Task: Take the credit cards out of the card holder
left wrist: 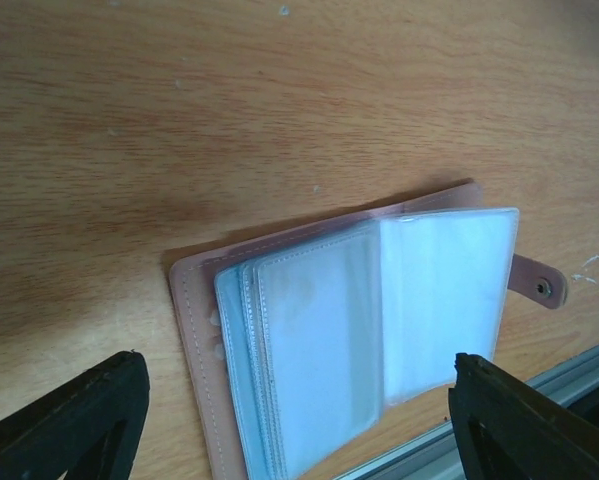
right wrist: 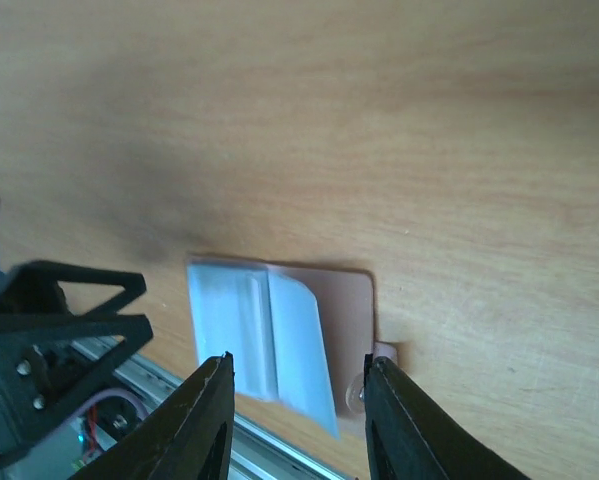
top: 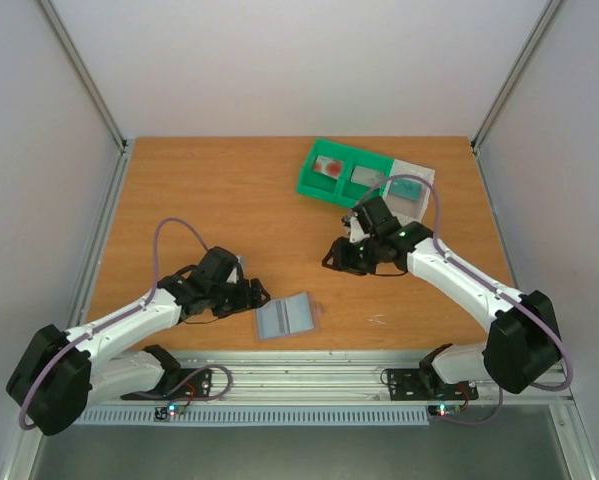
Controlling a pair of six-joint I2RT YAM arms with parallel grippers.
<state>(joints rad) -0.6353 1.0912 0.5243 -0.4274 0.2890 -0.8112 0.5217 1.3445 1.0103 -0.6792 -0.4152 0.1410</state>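
The card holder (top: 287, 318) lies open near the table's front edge, a pinkish cover with pale blue clear sleeves (left wrist: 319, 330). My left gripper (top: 257, 298) hovers just left of it, jaws wide open on either side of the holder (left wrist: 297, 400) and holding nothing. My right gripper (top: 335, 260) hangs above the table's middle, open and empty, and looks down on the holder (right wrist: 249, 320). A credit card with a red blotch (top: 329, 167) and a greyish one (top: 364, 178) lie in the green tray. Whether a card sits in the sleeves I cannot tell.
The green and white tray (top: 314, 185) stands at the back right, with a teal card (top: 409, 187) in its white end. The holder's snap tab (left wrist: 539, 285) sticks out toward the table's right side.
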